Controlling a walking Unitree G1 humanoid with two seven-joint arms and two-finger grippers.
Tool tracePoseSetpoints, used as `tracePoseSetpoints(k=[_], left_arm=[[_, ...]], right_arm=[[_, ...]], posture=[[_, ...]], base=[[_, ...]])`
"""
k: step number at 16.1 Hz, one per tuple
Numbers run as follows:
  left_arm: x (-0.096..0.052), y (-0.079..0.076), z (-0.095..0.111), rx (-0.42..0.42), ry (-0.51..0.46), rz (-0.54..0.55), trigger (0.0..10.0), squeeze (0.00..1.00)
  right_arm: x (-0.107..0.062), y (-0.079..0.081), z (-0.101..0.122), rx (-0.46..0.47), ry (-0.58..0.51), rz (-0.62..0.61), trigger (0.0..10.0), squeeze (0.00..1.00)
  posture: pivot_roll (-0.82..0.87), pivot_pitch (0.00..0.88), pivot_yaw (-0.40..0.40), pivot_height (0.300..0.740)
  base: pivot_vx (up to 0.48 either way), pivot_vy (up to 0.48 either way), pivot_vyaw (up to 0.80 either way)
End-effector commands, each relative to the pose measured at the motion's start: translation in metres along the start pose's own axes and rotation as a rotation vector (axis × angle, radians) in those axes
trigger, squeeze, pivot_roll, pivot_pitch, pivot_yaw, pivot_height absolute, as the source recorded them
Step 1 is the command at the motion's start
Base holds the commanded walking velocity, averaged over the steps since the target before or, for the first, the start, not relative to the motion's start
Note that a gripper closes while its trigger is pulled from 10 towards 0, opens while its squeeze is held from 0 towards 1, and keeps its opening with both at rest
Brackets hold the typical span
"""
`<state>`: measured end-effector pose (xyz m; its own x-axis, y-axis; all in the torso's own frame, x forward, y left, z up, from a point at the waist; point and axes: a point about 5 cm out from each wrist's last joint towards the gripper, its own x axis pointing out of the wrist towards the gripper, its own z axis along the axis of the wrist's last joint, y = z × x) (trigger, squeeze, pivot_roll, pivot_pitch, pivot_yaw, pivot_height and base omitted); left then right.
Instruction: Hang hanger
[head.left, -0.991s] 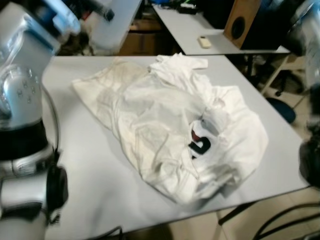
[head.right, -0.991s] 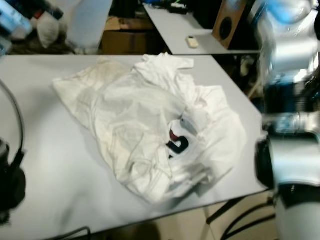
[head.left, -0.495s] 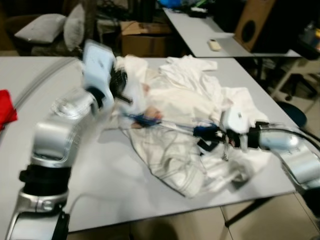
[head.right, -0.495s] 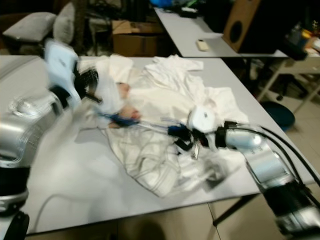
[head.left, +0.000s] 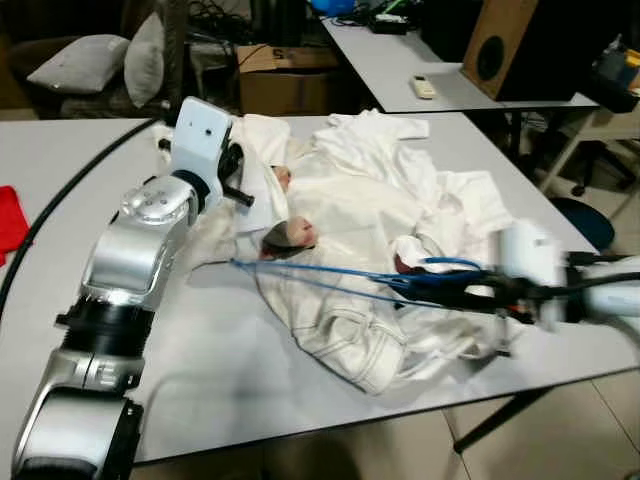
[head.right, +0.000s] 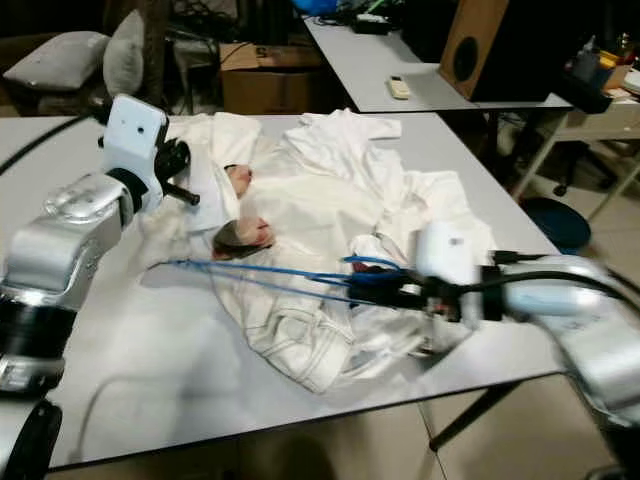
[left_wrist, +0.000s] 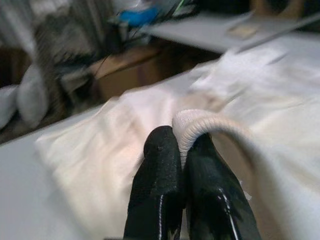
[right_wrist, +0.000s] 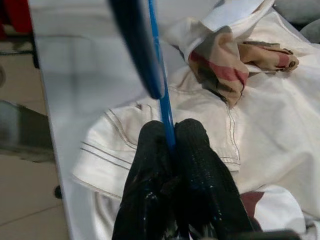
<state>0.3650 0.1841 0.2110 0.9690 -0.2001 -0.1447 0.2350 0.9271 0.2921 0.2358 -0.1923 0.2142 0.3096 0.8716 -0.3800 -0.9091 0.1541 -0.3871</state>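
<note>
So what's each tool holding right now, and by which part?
Right tool pinches the blue hanger by its thin wire; left tool pinches the white shirt by its ribbed collar.

A crumpled white fabric shirt lies across the middle of the grey flat desk, reaching toward its right edge, with a pale collar fold showing a plaid lining near its left part. The right gripper, on a silver arm coming in from the desk's right edge, has its black fingers closed on a thin blue wire hanger that stretches leftward just above the shirt. The left gripper, on a silver arm above the desk's left side, meets the shirt's raised left edge; its fingers are hard to make out.
</note>
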Motion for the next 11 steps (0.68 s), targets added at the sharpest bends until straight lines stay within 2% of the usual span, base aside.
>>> tracePoseSetpoints(k=[1,3,4,5,6,7,8,9,10,11], left_arm=[[0.004,0.005,-0.008,0.033,0.026,-0.010,10.0,0.00],[0.000,-0.003,-0.024,0.063,0.083,-0.143,10.0,0.00],[-0.008,-0.011,-0.029,0.078,0.105,-0.256,10.0,0.84],[-0.022,-0.020,-0.032,0.095,0.111,-0.404,10.0,1.00],[-0.036,-0.026,-0.030,0.106,0.100,-0.521,10.0,1.00],[-0.045,-0.028,-0.028,0.103,0.090,-0.581,10.0,1.00],[-0.054,-0.029,-0.027,0.121,0.090,-0.636,10.0,1.00],[-0.071,-0.032,-0.026,0.168,0.102,-0.733,10.0,1.00],[-0.087,-0.032,-0.024,0.223,0.130,-0.790,10.0,1.00],[-0.092,-0.031,-0.022,0.239,0.142,-0.797,10.0,1.00]], right_arm=[[-0.013,-0.003,0.009,-0.004,-0.016,-0.018,10.0,0.00],[-0.021,-0.008,0.011,0.000,-0.002,-0.085,10.0,0.00],[-0.027,-0.011,0.011,0.007,-0.001,-0.133,10.0,0.00],[-0.032,-0.014,0.009,0.013,0.006,-0.194,10.0,0.00],[-0.035,-0.014,0.005,0.035,0.013,-0.230,10.0,0.00],[-0.036,-0.012,0.001,0.066,0.025,-0.250,10.0,0.00],[-0.036,-0.012,-0.005,0.104,0.043,-0.308,10.0,0.00],[-0.032,-0.015,-0.013,0.129,0.071,-0.397,10.0,0.00],[-0.027,-0.018,-0.020,0.186,0.073,-0.507,10.0,0.00],[-0.024,-0.019,-0.022,0.217,0.064,-0.542,10.0,0.00]], posture=[[0.04,0.000,-0.026,0.740],[0.03,0.000,-0.013,0.740],[0.03,0.000,-0.006,0.740],[0.03,0.000,-0.004,0.740],[0.03,0.000,-0.005,0.740],[0.04,0.000,-0.006,0.740],[0.04,0.000,-0.008,0.740],[0.05,0.000,-0.014,0.740],[0.06,0.000,-0.018,0.740],[0.06,0.000,-0.020,0.740]], base=[[0.000,0.000,0.00],[0.000,0.000,0.00],[0.000,0.000,0.00],[0.000,0.000,0.00],[0.000,0.000,0.00],[0.000,0.000,0.00],[0.000,0.000,0.00],[0.000,0.000,0.00],[0.000,0.000,0.00],[0.000,0.000,0.00]])
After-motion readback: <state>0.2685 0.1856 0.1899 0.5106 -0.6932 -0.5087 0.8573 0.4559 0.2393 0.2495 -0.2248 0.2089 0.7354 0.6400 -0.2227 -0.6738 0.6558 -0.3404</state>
